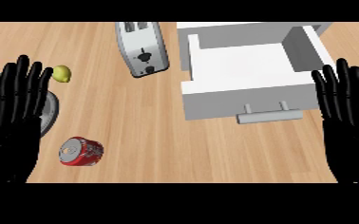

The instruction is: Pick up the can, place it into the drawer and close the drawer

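View: head
Left hand (20, 109): was held at 9 o'clock, fingers straight and wide, nothing gripped.
Right hand (342, 118): was held likewise at 3 o'clock.
Can (81, 152): was seen at 7 o'clock, near the left hand, untouched.
Drawer (238, 102): was seen pulled open at 2 o'clock.

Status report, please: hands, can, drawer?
Hands open, resting at edges: left hand, right hand. Can lying by left hand, untouched. Drawer open. Toaster beside drawer.

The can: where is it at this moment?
In the head view the red can is at the lower left of the counter, just right of the left hand and below the grey plate, apart from the open drawer at the right.
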You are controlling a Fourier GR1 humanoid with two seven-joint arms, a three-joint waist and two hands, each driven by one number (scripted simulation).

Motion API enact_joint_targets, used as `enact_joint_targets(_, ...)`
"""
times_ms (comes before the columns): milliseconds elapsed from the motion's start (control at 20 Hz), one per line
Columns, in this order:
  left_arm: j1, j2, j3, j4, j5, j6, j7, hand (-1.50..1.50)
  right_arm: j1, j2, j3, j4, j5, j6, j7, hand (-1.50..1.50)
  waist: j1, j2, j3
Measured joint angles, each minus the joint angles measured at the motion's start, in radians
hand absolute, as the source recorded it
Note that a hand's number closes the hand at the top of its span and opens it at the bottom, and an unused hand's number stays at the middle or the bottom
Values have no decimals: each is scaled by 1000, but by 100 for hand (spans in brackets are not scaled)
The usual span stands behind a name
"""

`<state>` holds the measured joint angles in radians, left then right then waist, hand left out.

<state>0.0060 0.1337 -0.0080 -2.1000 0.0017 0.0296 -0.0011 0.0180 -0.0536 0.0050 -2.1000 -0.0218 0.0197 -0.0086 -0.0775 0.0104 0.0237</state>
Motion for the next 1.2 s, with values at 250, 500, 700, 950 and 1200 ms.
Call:
enact_joint_targets(250,40,75,15,-12,196,-194,-40,-150,2,-16,-23,-10,-16,7,19,-150,57,-9,-18)
enact_joint_targets(500,143,200,60,28,338,-354,37,-150,48,-10,-75,33,9,-54,108,-150,78,-9,-23)
enact_joint_targets(700,225,306,169,28,488,-466,89,-150,81,-21,-117,13,-8,-69,185,-150,84,-12,-24)
enact_joint_targets(950,300,367,296,20,621,-568,128,-150,183,-38,-172,-31,-65,-20,170,-150,81,-13,-24)
enact_joint_targets(1200,344,382,398,20,714,-647,164,-150,246,-49,-234,-43,-125,36,147,-150,80,-13,-24)
